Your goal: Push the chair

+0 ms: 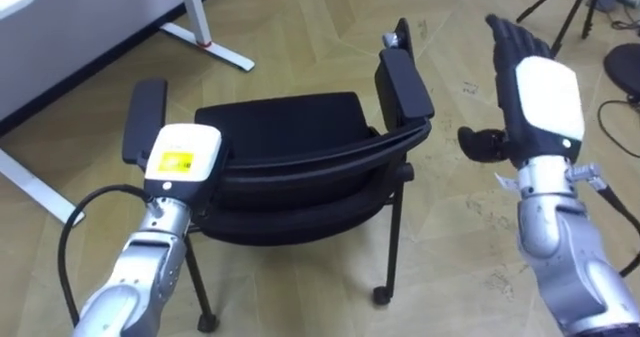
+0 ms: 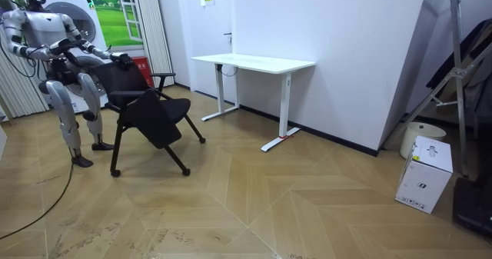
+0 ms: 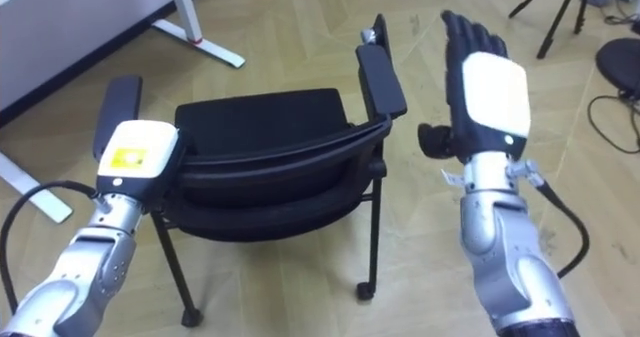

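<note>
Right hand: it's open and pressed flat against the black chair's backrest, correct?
Not quite. The right hand is open, but it is not on the backrest of the black chair. The left eye view shows it raised in the air beside the right armrest, apart from the chair.

I read chair (image 1: 290, 142) as matt black cloth, armrests (image 1: 405, 82) smooth black plastic, legs (image 1: 392, 237) thin dark metal. Floor (image 1: 300, 287): wood parquet, scuffed. Right hand (image 1: 540, 92): smooth white plastic shell, matt black fingers (image 1: 510, 32). Surface (image 2: 254, 61) smooth white.
</note>
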Available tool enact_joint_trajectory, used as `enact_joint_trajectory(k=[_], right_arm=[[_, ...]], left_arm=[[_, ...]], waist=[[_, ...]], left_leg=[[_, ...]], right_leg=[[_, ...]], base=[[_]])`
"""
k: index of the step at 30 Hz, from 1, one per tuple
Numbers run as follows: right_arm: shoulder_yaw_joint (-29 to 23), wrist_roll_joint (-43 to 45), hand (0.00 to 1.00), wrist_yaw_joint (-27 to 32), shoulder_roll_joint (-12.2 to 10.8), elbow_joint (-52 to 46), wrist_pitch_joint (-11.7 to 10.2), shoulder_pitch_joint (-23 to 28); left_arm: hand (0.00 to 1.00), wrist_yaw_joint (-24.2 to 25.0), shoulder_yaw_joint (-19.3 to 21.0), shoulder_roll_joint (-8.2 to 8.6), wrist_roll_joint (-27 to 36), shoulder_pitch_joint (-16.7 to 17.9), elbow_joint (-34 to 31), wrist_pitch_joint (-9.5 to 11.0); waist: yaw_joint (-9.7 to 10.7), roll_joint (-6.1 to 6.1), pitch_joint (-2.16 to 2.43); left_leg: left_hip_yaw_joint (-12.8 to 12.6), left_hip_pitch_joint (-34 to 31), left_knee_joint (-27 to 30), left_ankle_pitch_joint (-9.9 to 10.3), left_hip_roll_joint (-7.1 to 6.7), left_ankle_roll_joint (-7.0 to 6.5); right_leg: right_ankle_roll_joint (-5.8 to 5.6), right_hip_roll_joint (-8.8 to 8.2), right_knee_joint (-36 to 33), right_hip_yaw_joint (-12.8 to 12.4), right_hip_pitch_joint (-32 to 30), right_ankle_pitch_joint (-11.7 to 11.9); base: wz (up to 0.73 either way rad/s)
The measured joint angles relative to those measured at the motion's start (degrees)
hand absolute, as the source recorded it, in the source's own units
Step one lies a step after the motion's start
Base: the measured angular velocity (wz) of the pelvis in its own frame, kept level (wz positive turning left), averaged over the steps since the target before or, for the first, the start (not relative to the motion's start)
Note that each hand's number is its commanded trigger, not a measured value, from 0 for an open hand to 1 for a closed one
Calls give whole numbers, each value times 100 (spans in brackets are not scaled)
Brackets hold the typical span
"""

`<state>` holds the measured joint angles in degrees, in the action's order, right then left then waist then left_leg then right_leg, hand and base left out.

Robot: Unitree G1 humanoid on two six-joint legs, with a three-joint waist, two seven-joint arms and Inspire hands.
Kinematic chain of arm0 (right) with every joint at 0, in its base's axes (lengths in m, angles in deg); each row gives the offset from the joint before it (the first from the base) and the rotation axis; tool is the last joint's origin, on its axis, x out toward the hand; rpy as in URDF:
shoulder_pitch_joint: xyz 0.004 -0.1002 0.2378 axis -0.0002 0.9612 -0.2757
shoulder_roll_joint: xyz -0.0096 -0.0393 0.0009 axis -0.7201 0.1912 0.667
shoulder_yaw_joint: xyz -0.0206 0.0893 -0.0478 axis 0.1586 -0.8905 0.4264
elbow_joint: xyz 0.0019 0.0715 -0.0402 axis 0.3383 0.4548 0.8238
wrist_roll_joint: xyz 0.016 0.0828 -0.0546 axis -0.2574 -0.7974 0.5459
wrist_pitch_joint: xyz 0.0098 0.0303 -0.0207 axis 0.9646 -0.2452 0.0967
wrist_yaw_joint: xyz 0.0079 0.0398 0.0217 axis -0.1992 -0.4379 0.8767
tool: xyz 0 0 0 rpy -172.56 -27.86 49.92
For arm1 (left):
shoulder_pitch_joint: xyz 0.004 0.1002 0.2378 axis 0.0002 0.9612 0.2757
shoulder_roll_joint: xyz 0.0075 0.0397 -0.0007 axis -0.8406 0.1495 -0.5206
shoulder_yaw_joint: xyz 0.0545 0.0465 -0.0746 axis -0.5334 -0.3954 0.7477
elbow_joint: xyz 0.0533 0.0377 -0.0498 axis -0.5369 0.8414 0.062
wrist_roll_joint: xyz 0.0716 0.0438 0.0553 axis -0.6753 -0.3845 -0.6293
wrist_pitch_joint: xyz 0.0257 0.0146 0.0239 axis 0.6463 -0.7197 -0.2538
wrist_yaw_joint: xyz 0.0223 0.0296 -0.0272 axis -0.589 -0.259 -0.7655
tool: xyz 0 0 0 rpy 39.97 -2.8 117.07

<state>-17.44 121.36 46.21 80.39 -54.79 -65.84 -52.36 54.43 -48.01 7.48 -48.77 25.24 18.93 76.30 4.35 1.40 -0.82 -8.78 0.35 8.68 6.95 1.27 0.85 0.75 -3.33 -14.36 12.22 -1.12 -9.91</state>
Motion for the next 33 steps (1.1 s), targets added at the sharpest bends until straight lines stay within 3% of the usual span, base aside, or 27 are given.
enact_joint_trajectory(k=[5,15,21,33], right_arm=[[165,109,0,-445,166,-65,4,-3],[225,130,0,-978,200,-250,2,-112],[664,106,0,-1288,561,-420,-75,-120],[906,130,0,-1597,568,-401,-135,-119]], left_arm=[[100,4,-104,1,15,-55,10,8],[100,7,-111,0,15,-181,109,113],[100,-9,-187,-51,34,-273,111,171],[100,-69,-311,-132,61,-379,145,302]], waist=[[-44,-16,7],[-146,-10,6],[-194,57,-22],[-216,75,-18]], left_leg=[[6,-16,1,0,0,0],[-12,-59,-3,0,4,0],[16,-94,-2,0,6,0],[136,-177,8,-1,5,0]], right_leg=[[0,-5,10,41,6,0],[0,-9,-44,26,-81,-1],[0,-7,-52,49,-106,-1],[0,-5,-13,155,-107,-1]], base=[[3],[-1],[2],[5]])
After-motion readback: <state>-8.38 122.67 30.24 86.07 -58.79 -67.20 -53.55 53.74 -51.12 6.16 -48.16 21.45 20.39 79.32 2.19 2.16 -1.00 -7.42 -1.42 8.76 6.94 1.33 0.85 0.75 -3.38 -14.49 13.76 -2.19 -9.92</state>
